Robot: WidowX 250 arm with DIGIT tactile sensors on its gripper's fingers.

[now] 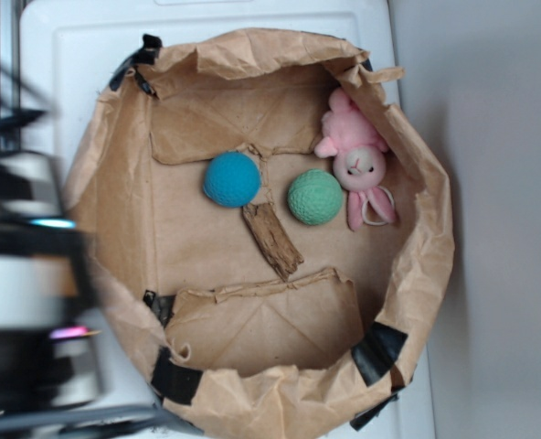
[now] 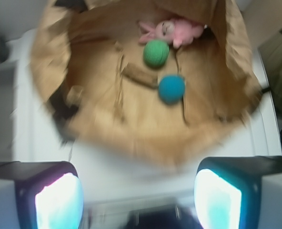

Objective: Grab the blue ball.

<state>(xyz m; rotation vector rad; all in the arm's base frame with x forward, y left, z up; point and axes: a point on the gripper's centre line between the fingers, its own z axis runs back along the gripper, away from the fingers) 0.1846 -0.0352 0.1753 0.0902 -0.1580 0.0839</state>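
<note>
While the gripper [image 2: 138, 200] hangs outside the paper bag [image 1: 430, 265], its jaws stand wide apart with nothing between them. The blue ball [image 1: 232, 179] rests on the bag floor, near the green ball [image 1: 314, 198] beside the pink plush bunny [image 1: 357, 160].

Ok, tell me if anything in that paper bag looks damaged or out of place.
A torn strip of brown paper lies loose on the bag floor between the blue ball and the green ball. The pink plush bunny lies upside down against the wall.
</note>
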